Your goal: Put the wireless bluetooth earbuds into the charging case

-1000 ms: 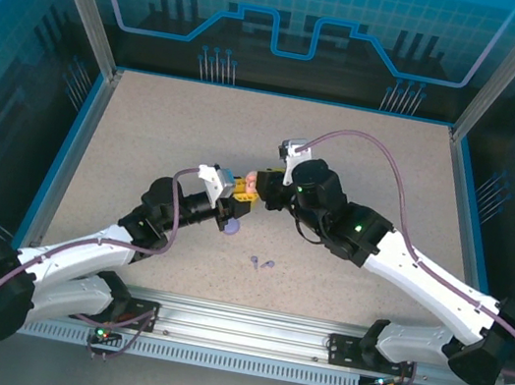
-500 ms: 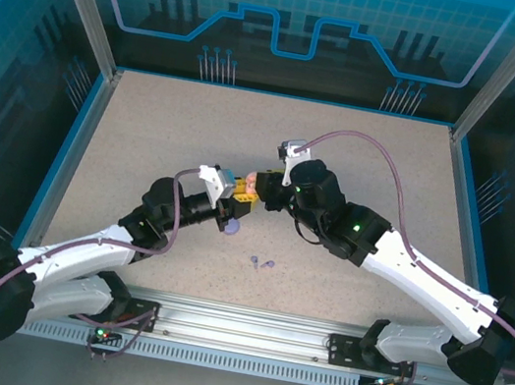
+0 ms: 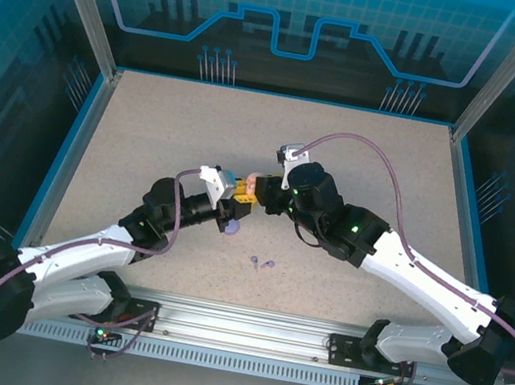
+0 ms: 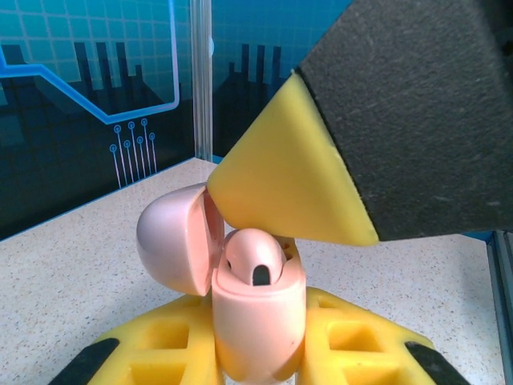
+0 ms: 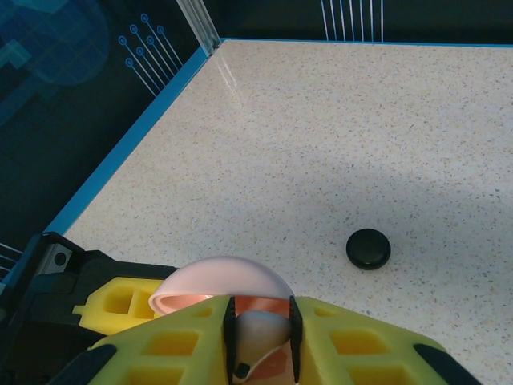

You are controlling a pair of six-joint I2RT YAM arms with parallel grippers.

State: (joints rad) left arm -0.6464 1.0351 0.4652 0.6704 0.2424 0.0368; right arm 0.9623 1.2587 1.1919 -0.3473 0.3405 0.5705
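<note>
Left gripper (image 4: 256, 357) clamps the rounded pale-pink plastic case (image 4: 258, 317) open so my right gripper (image 5: 260, 321) can seat its pinched pale-pink earbud (image 5: 258, 341).

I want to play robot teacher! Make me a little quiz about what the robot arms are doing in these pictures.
1. True or false: the lid of the pink case is shut.
2. What does the right pincer grip? A: a pale pink earbud. B: a black case. C: nothing at all.
3. Fill in the blank: the pink case sits in the ___ pincer.

Key
1. False, the lid stands open.
2. A.
3. The left pincer.
</note>
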